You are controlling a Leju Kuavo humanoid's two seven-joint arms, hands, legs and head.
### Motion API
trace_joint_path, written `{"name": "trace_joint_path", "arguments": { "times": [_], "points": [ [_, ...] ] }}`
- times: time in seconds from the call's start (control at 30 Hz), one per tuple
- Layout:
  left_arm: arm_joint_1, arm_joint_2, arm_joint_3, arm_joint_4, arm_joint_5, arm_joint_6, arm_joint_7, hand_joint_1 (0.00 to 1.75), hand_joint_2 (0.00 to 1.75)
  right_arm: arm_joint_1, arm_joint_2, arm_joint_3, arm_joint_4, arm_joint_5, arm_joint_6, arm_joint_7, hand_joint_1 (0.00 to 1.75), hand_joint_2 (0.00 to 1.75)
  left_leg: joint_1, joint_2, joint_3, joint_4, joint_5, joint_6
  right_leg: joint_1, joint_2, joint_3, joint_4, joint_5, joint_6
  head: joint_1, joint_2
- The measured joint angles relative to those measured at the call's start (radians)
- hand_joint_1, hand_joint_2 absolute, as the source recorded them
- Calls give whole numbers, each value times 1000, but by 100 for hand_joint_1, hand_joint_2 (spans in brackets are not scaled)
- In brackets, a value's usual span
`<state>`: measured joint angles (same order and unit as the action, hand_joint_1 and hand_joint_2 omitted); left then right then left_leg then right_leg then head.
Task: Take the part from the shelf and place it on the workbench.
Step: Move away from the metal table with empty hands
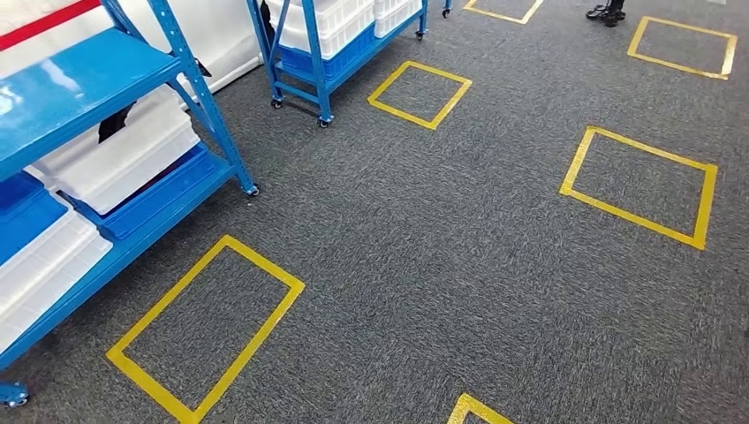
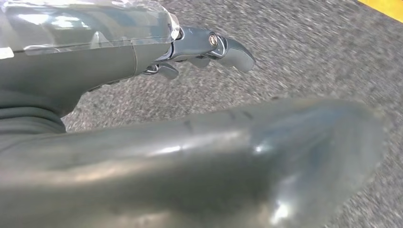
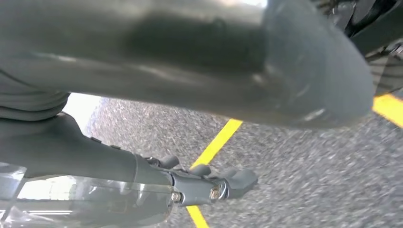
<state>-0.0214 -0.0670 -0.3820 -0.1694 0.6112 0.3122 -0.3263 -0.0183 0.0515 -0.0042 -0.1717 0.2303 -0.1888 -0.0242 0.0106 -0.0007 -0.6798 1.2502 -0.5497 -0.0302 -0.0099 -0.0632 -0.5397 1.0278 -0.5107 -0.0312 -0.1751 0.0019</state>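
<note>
A blue shelf (image 1: 88, 75) stands at the left in the head view, with white crates (image 1: 124, 155) and a blue crate (image 1: 168, 190) on its lower levels. I cannot make out a single part in them. My left hand (image 2: 204, 45) hangs over grey carpet, its fingers stretched out and holding nothing. My right hand (image 3: 209, 183) also hangs above the carpet, over a yellow tape line (image 3: 216, 142). Its fingers are apart and empty.
A second blue wheeled rack (image 1: 322, 53) with white crates stands at the back. Yellow tape squares (image 1: 208, 327) (image 1: 640, 185) (image 1: 419, 93) mark the grey carpet. A person's dark shoes (image 1: 608, 12) show at the far right.
</note>
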Motion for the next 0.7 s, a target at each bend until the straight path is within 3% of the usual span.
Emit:
{"name": "trace_joint_path", "arguments": {
  "times": [0.07,0.1,0.13,0.2,0.23,0.3,0.37,0.4,0.43,0.47,0.53,0.6,0.67,0.7],
  "points": [
    [-1,1,-1,0,0,0,0,0,0,-1,0,0,0,1,0,0,0,0,-6,37,73,-146,63,11,3,-21,12,0,-9,7,0,0],
    [-2,1,-1,0,0,0,0,0,0,0,0,0,0,1,0,0,0,0,-11,53,98,-196,79,18,4,-31,16,1,-13,12,0,0],
    [-3,1,-2,0,0,0,0,0,0,-1,0,0,0,1,0,0,0,0,-15,61,109,-220,83,24,5,-39,19,1,-16,17,0,0],
    [-2,2,-3,0,0,0,0,0,0,-8,0,0,0,1,0,0,0,0,-19,44,109,-227,83,34,5,-53,25,-3,-18,28,0,0],
    [0,2,-3,0,0,0,0,0,0,-11,0,0,-1,1,0,0,0,0,-16,34,112,-234,86,39,3,-47,28,-1,-21,33,0,0],
    [-1,3,-3,0,0,0,0,0,0,-12,0,0,-1,1,0,0,0,0,-10,14,122,-249,94,50,0,0,11,44,-54,43,0,0],
    [-4,4,-3,0,0,0,0,0,0,-8,0,0,-1,1,1,0,0,0,-9,-6,122,-252,97,56,-3,50,-52,167,-115,47,0,0],
    [-5,4,-3,0,0,0,0,0,0,-7,0,0,-1,1,1,0,0,0,-10,-18,121,-252,97,57,-3,57,-88,231,-138,48,0,0],
    [-5,4,-3,0,0,0,0,0,0,-6,0,0,-1,1,2,0,0,0,-10,-31,122,-252,97,57,-3,60,-113,272,-143,49,0,0],
    [-4,4,-3,0,0,0,0,0,0,-6,0,0,-1,1,1,0,0,0,-10,-45,123,-251,96,57,-4,61,-119,272,-125,49,0,0],
    [-2,3,-3,0,0,0,0,0,0,-4,0,0,-1,1,1,0,0,0,-9,-74,128,-248,94,52,-5,77,-80,164,-40,46,0,0],
    [-3,3,-3,0,0,0,0,0,0,0,-2,-1,1,1,1,1,0,0,-8,-99,126,-243,90,43,-8,128,-34,43,16,41,0,0],
    [-4,4,-3,0,-1,0,0,0,0,1,-3,-2,2,1,1,1,0,0,-6,-120,117,-241,91,32,-7,154,-21,6,19,35,0,0],
    [-3,4,-4,0,-1,0,0,0,0,-2,-3,-3,2,1,1,1,0,0,-4,-132,113,-242,93,25,-7,143,-20,2,19,31,0,0]
  ]
}}
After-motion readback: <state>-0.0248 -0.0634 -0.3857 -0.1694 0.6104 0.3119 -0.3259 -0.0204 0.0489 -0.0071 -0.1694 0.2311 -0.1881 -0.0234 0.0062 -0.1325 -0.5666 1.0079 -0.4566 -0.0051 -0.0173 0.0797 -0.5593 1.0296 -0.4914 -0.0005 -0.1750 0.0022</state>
